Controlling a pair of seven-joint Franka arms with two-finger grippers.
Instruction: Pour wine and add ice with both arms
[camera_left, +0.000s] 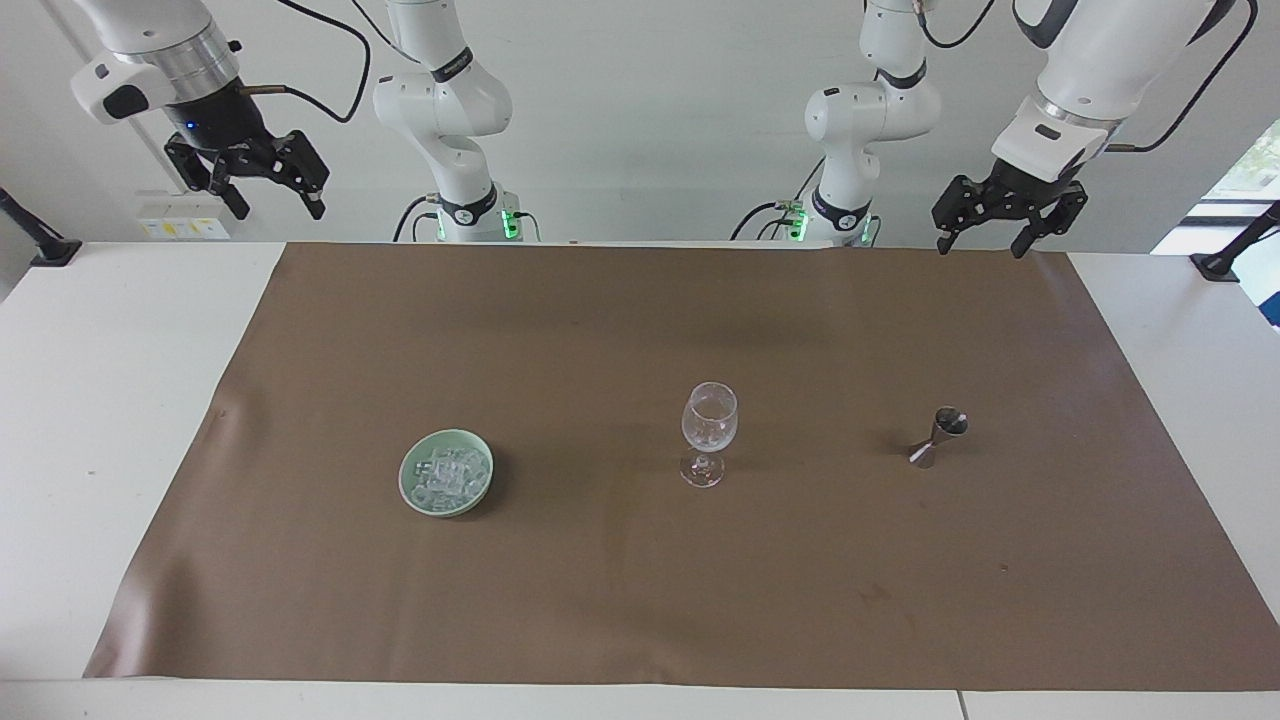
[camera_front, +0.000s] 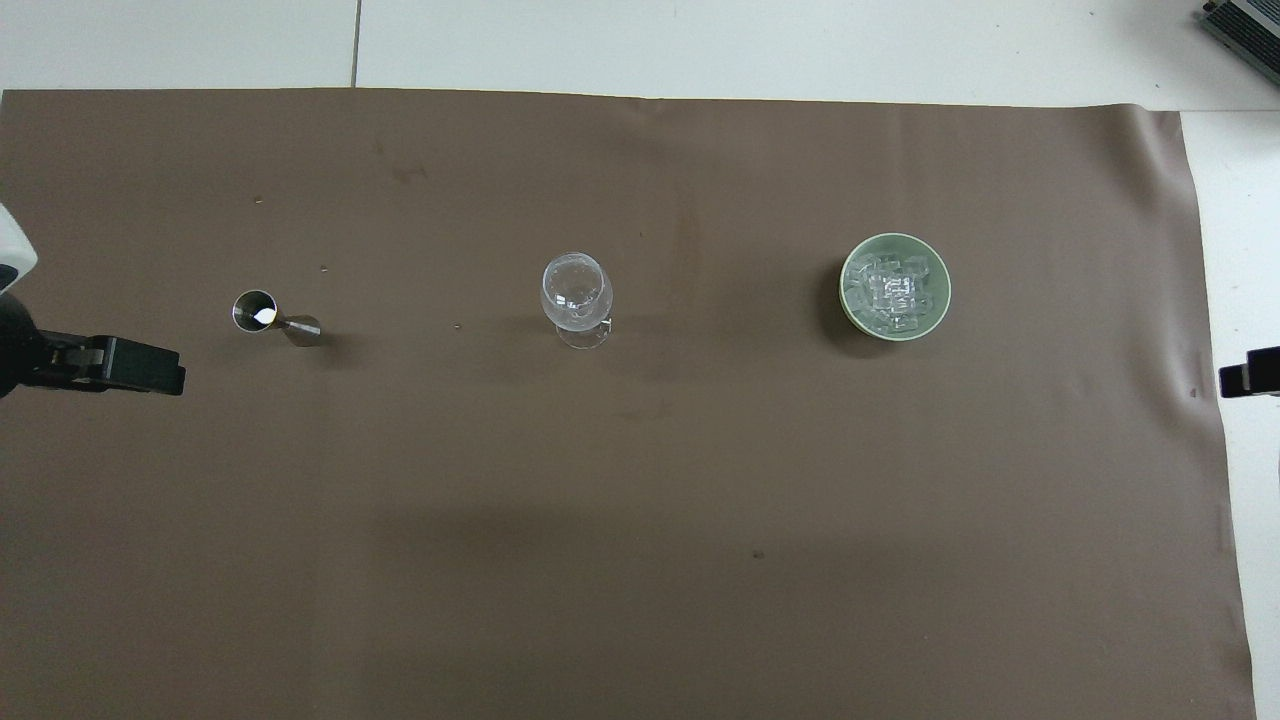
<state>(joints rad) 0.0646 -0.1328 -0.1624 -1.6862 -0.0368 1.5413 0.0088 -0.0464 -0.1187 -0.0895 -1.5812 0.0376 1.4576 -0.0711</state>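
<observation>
An empty-looking clear wine glass (camera_left: 709, 420) (camera_front: 576, 292) stands upright mid-table. Toward the right arm's end sits a green bowl (camera_left: 405, 478) (camera_front: 846, 286) heaped with ice (camera_left: 450, 474) (camera_front: 893, 290). Toward the left arm's end stands a small metal jigger (camera_left: 940, 437) (camera_front: 270, 315). No wine is in view, and I cannot tell whether the jigger holds any. My left gripper (camera_left: 983, 246) (camera_front: 120, 366) hangs open and empty, high over the mat's edge by its base. My right gripper (camera_left: 280, 210) (camera_front: 1250, 376) is raised off the mat's corner, open and empty.
A brown mat (camera_left: 640, 600) (camera_front: 640, 520) covers most of the white table (camera_left: 90, 400). The glass, bowl and jigger stand in one row, well apart from each other.
</observation>
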